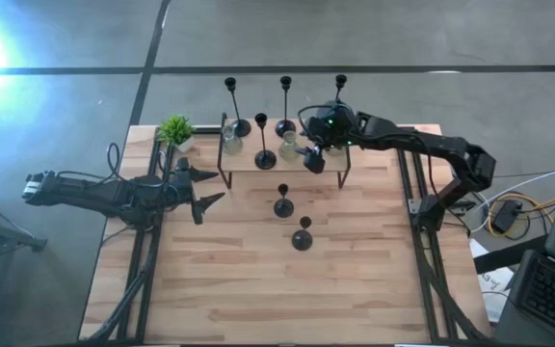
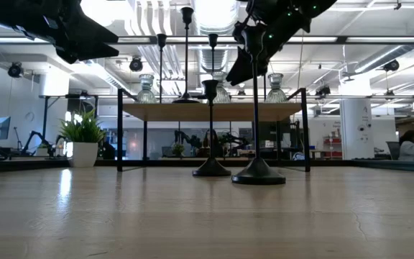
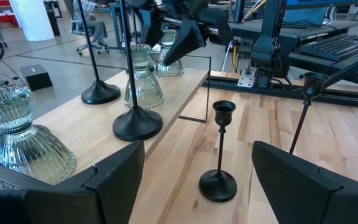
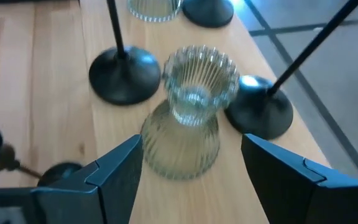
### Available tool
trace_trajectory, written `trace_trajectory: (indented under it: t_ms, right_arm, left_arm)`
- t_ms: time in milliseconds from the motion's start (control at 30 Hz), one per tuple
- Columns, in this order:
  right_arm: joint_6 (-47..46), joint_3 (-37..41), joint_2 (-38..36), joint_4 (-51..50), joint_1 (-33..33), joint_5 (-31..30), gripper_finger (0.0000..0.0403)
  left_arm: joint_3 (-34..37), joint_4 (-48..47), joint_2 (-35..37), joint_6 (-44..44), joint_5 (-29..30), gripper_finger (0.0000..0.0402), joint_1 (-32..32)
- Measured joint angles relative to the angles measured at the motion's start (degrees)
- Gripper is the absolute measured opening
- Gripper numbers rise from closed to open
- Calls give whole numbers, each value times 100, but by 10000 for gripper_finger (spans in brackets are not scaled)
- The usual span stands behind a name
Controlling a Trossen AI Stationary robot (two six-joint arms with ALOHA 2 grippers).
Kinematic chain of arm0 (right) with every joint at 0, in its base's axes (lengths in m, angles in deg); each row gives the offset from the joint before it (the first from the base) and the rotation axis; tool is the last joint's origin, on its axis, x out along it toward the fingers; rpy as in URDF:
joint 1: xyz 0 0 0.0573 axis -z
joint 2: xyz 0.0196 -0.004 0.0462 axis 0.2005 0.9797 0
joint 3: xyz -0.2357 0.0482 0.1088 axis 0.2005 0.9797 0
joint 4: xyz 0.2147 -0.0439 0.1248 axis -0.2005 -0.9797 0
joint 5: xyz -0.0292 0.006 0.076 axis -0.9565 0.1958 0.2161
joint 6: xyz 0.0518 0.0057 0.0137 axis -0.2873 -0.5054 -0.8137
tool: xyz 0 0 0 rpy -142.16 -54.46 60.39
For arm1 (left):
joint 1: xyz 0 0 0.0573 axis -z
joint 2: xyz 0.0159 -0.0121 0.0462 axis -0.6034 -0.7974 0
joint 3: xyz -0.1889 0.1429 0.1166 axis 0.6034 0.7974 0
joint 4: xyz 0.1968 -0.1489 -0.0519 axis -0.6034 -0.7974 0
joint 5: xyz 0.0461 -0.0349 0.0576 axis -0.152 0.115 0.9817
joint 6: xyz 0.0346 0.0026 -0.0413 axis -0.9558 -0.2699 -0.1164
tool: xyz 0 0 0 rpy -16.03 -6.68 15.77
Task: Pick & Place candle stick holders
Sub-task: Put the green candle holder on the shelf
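Our right gripper is wide open above a glass holder on the shelf. Black holders stand close; we could knock one over. Left gripper waits open, farther off.

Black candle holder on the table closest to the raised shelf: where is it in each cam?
High: black holder at table centre, just in front of the raised shelf.
Low: left one of the two on the table, shelf behind.
Left wrist: straight ahead, beside the shelf.
Right wrist: cannot tell, only a dark blur off the shelf edge.
Shared landmark: the shelf.
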Motion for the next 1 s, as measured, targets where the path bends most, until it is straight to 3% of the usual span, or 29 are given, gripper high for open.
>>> trace_trajectory:
  t_ms: [333,767,1000]
  right_arm:
    - [-114,-2,-26,-344,-7,25,214]
    - [-329,-2,-12,-317,-13,26,19]
    - [-342,-2,-12,-185,-15,83,8]
  left_arm:
    - [0,-1,0,-1,2,300,2]
    - [0,0,0,-17,4,300,2]
    - [0,2,0,-22,7,300,0]
